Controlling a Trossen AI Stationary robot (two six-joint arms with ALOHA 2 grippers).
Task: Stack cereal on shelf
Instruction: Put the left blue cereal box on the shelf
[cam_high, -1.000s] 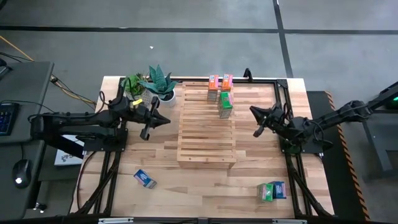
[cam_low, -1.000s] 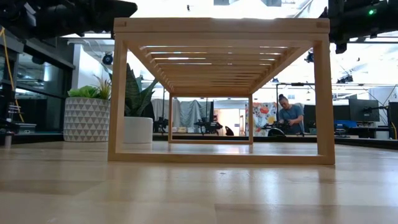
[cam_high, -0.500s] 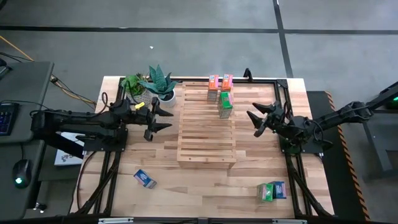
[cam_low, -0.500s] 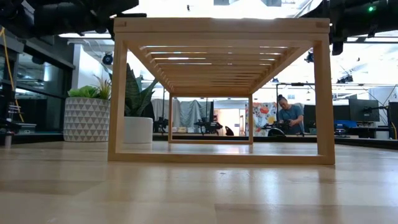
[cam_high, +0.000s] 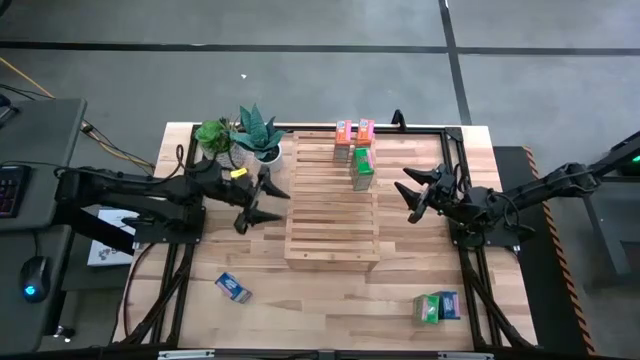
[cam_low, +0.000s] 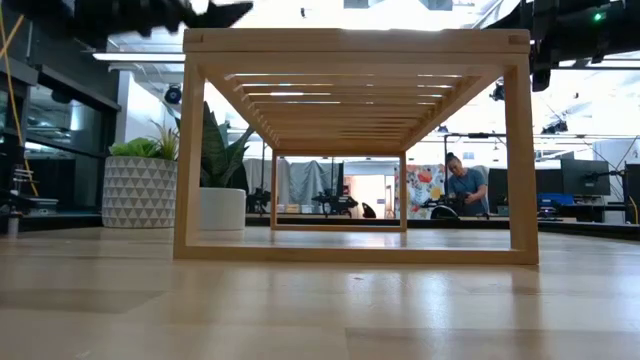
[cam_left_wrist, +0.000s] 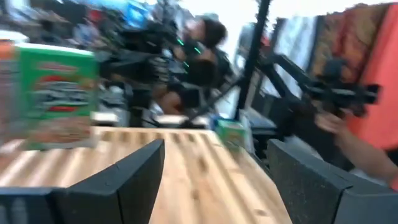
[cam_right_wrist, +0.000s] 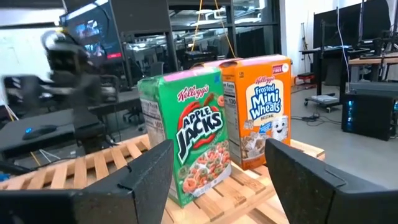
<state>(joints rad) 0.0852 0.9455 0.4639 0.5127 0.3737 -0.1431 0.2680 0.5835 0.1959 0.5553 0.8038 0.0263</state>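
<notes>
The shelf (cam_high: 332, 205), a pale slatted rack, stands mid-table on its legs (cam_low: 355, 150). At its far end stand two orange cereal boxes (cam_high: 354, 132) and a green one (cam_high: 363, 166). In the right wrist view these are a green Apple Jacks box (cam_right_wrist: 189, 146) and an orange Mini Wheats box (cam_right_wrist: 261, 109). My left gripper (cam_high: 272, 200) hovers open at the shelf's left edge, with nothing between its fingers (cam_left_wrist: 214, 162). To the right of the shelf my right gripper (cam_high: 412, 195) is open and empty too (cam_right_wrist: 217, 155), facing the boxes.
A blue box (cam_high: 232, 288) lies on the table near the front left. A green and a blue box (cam_high: 437, 307) lie together at the front right. Two potted plants (cam_high: 240, 138) stand at the far left beside the shelf. A person (cam_low: 465, 185) sits far behind the table.
Both grippers have opened from shut. My left gripper has moved toward the table's right edge, up to the shelf's left side, and a little toward the near edge. My right gripper has stayed roughly where it was. No box has moved.
</notes>
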